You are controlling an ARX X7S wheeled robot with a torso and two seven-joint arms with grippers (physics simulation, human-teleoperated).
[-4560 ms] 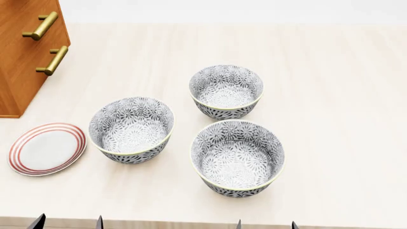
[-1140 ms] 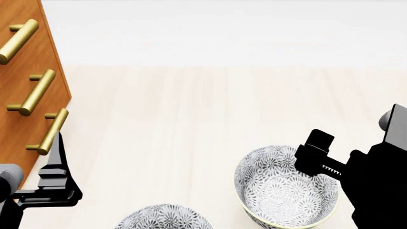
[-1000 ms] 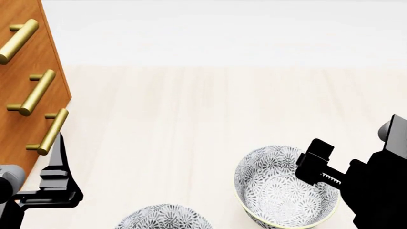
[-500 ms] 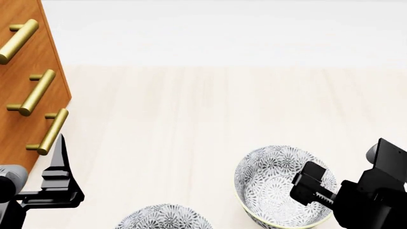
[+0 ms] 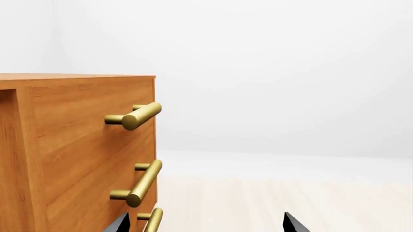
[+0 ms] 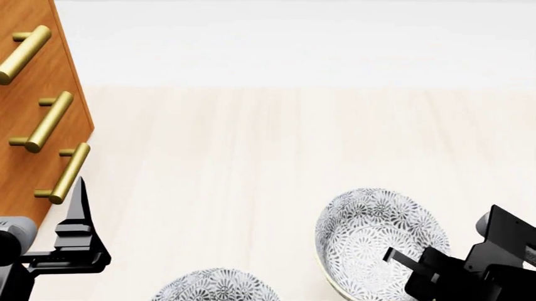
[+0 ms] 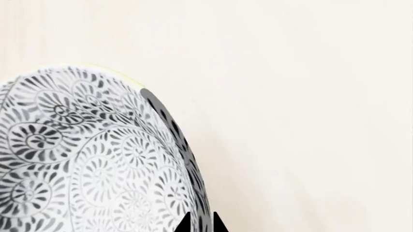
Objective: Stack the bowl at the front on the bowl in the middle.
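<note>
Two grey-patterned bowls show in the head view. The farther bowl (image 6: 368, 235) sits at the lower right and looks tipped, its far rim raised. My right gripper (image 6: 408, 262) is shut on its near right rim, one finger inside the wall. The right wrist view shows that bowl (image 7: 84, 159) with both black fingertips pinching its rim, right gripper (image 7: 200, 224). Only the top of the nearer bowl (image 6: 216, 285) shows at the bottom edge. My left gripper (image 6: 80, 216) hangs open beside the cabinet, holding nothing, its tips far apart in the left wrist view, left gripper (image 5: 203, 224).
A wooden cabinet (image 6: 34, 94) with brass bar handles (image 6: 46, 122) stands at the left, close to my left gripper; the left wrist view shows the same cabinet (image 5: 71, 145). The pale wooden tabletop (image 6: 251, 144) stretches beyond the bowls to a white wall.
My right gripper dropped from above the bowl's right rim down toward me and shut on the rim. The bowl then tipped and shifted slightly right. The left arm barely moved.
</note>
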